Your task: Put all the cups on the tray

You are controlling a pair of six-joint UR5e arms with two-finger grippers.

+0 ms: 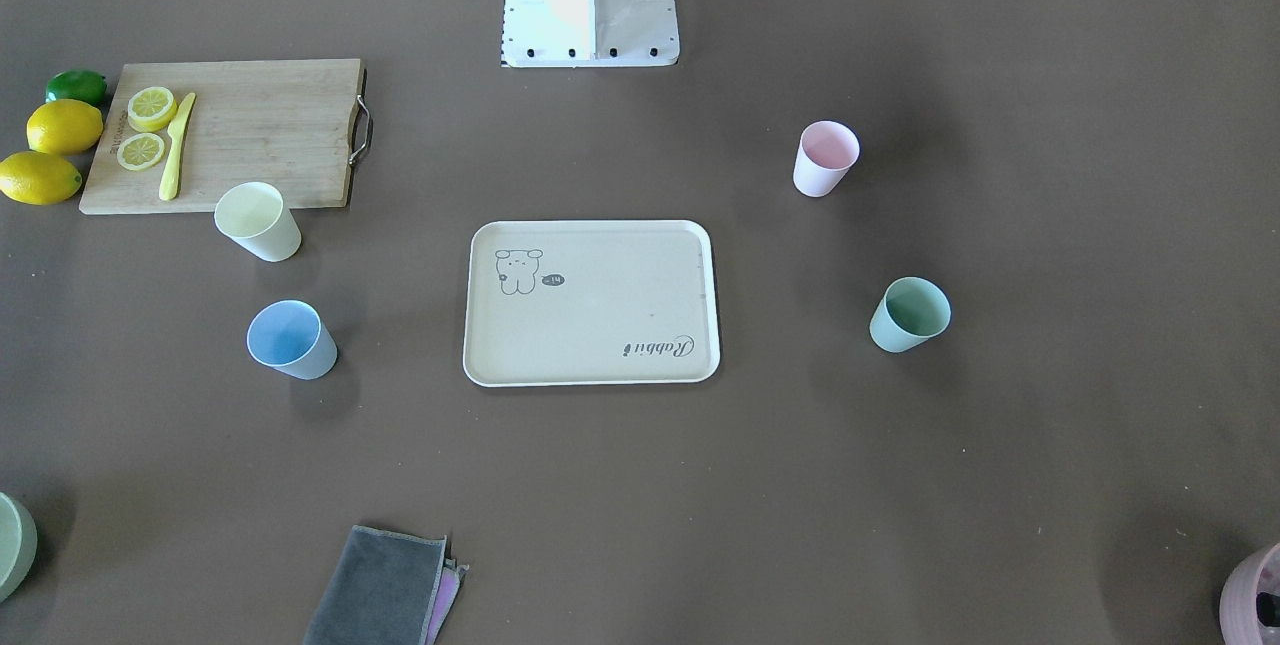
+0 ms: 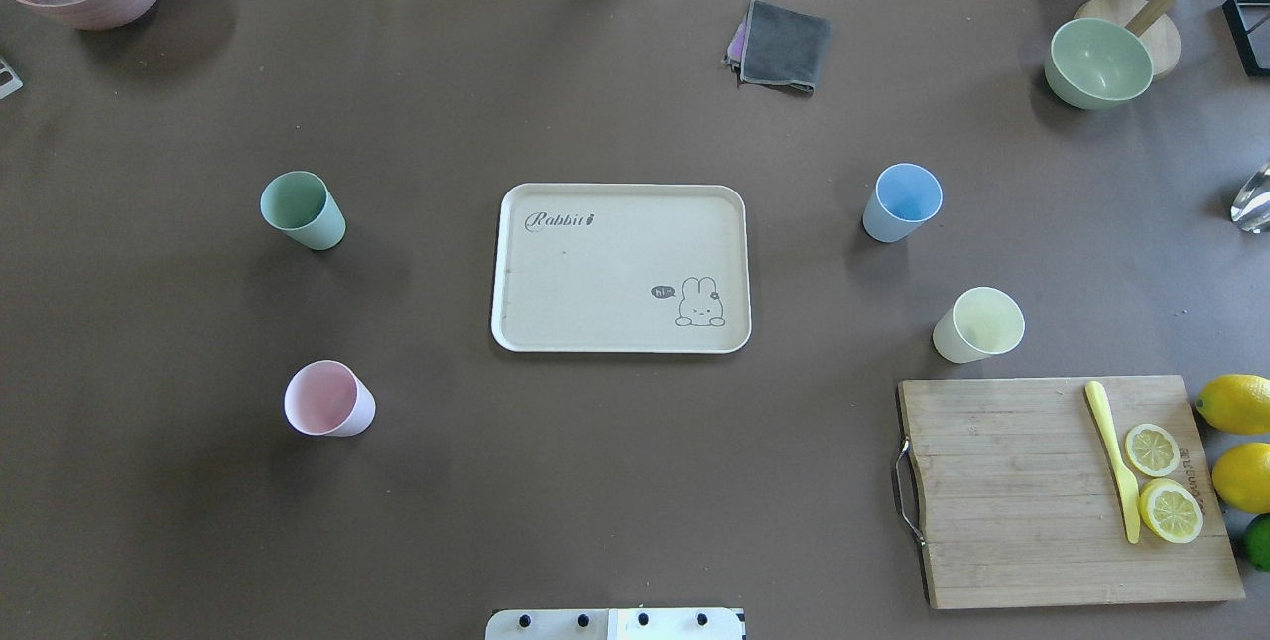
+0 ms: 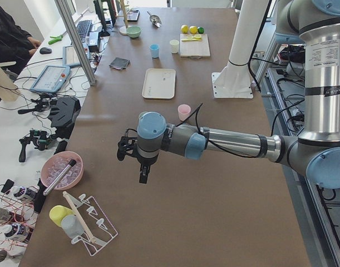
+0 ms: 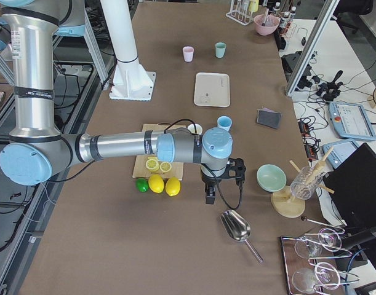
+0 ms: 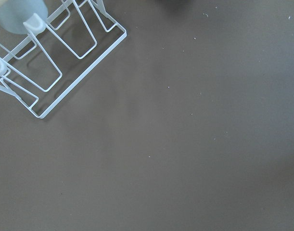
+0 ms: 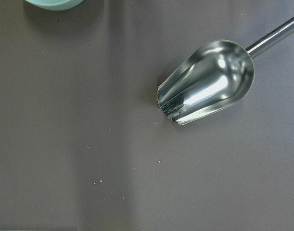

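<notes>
- Left gripper (image 3: 143, 176): you have it only in the table-end view. It hangs fingers-down above bare table, near the mauve-pink pot (image 2: 134, 0) and the white wire rack (image 5: 55, 62). I cannot tell how far its fingers are parted, but it holds nothing.
- Right gripper (image 4: 208, 195): it shows only from the opposite table end. It hangs fingers-down above the table, near the metal scoop (image 6: 204, 82) and the lemons (image 4: 157, 183). Its spread cannot be told either.
- Surface: the table (image 2: 635, 501) has a brown covering. Benches with electronics run along its far side.
- Tray (image 2: 605, 263): it lies flat at the table's centre, and all four cups stand off it.
- Cups: the mint green cup (image 2: 303, 210) and pale pink cup (image 2: 328, 399) stand on the robot's left of the tray, well apart from it. The light blue cup (image 2: 903, 202) and pale yellow cup (image 2: 979, 324) stand on its right. All are upright with bare interiors.
- Other containers: the pot holds clear pieces and a metal-handled tool. The pale green bowl (image 2: 1098, 64) sits at the far right corner.
- Cutting board (image 2: 1002, 501): it lies just beside the yellow cup and bears two lemon slices (image 2: 1161, 481) and a yellow knife (image 2: 1116, 471).
</notes>
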